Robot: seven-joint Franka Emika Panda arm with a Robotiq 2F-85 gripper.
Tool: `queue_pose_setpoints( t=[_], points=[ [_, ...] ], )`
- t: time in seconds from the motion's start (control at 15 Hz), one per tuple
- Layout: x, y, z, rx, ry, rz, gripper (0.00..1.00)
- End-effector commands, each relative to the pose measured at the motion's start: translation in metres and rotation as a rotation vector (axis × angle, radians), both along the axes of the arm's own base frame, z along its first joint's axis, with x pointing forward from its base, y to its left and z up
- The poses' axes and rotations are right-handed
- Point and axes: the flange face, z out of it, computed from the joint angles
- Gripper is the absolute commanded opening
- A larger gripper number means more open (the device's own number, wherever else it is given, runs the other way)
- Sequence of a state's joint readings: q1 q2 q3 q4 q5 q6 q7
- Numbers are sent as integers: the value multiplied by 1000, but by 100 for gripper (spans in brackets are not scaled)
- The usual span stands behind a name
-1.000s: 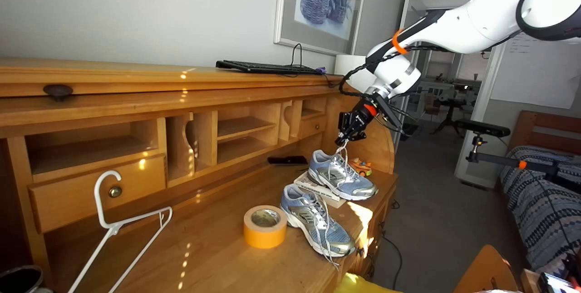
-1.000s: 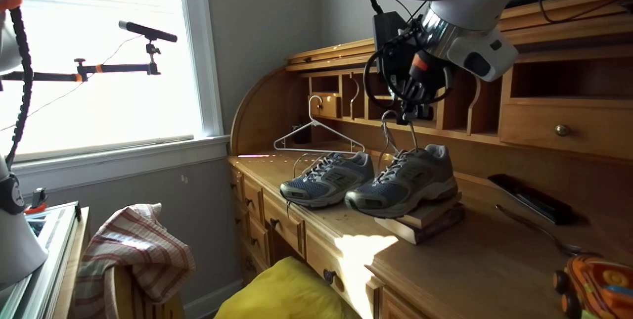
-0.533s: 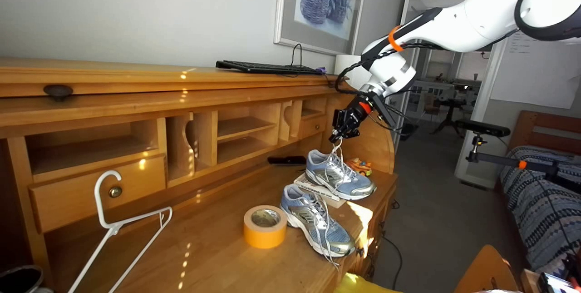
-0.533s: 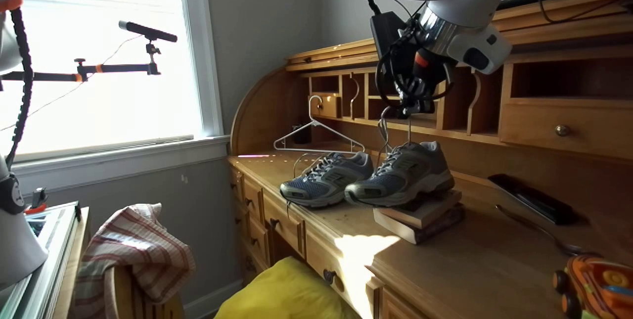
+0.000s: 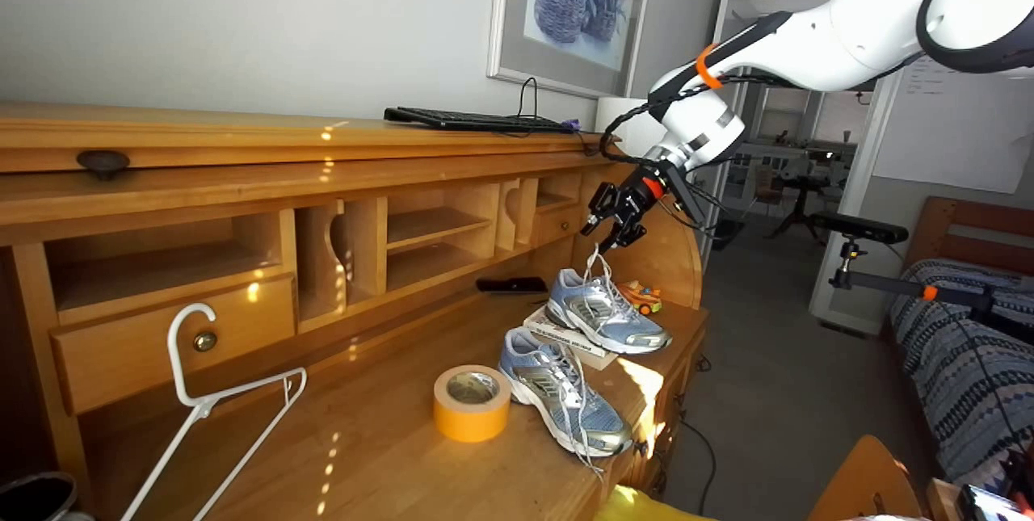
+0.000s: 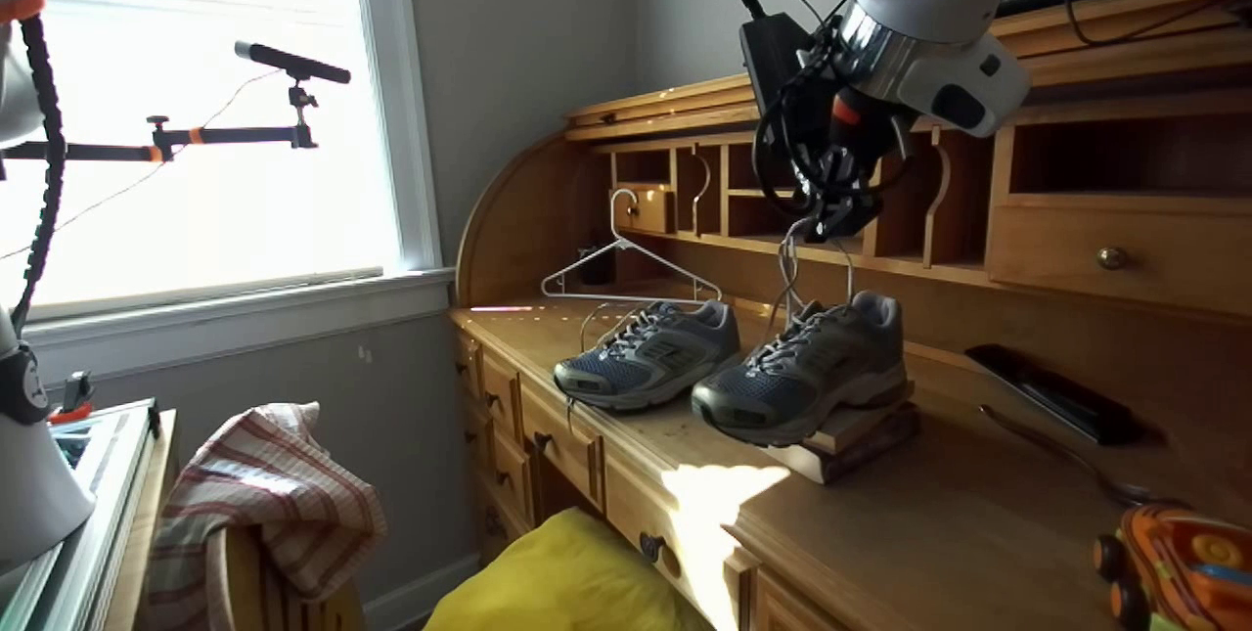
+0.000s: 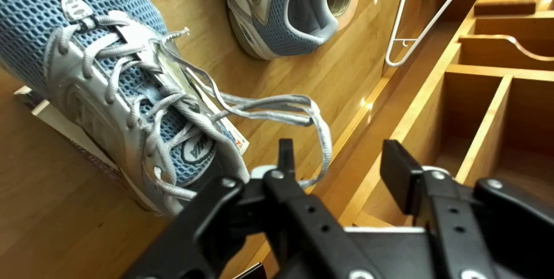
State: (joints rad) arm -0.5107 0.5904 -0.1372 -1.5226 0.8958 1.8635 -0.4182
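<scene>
In an exterior view, a white hanger [image 5: 203, 405] is at lower left, an orange tape roll [image 5: 471, 423] at lower centre, a framed picture [image 5: 575, 8] at upper centre, a bed [image 5: 953, 376] at right.

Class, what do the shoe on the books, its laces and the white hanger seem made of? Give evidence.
Shoe: matte blue mesh, likely synthetic fabric, holes showing; shiny silver overlays could be synthetic leather or plastic.

Laces: probably woven textile, dull and ribbed, bending in loops.

Hanger: likely smooth moulded plastic, judging by its thick, evenly white frame.
</scene>
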Motion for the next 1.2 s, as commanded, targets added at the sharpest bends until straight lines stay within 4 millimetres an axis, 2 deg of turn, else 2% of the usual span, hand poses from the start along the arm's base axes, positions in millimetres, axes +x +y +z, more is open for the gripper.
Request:
queue_pose_setpoints(
  t=[0.0,0.2,0.53,0.87,1.13],
  points=[
    [-4,-6,1,12,-35,-34,55],
    [0,-3,-4,34,-39,-40,57],
    [7,10,-12,58,-30,-35,53],
    [16,16,-20,37,-37,-31,65],
    [21,22,-12,5,-77,-17,64]
  ],
)
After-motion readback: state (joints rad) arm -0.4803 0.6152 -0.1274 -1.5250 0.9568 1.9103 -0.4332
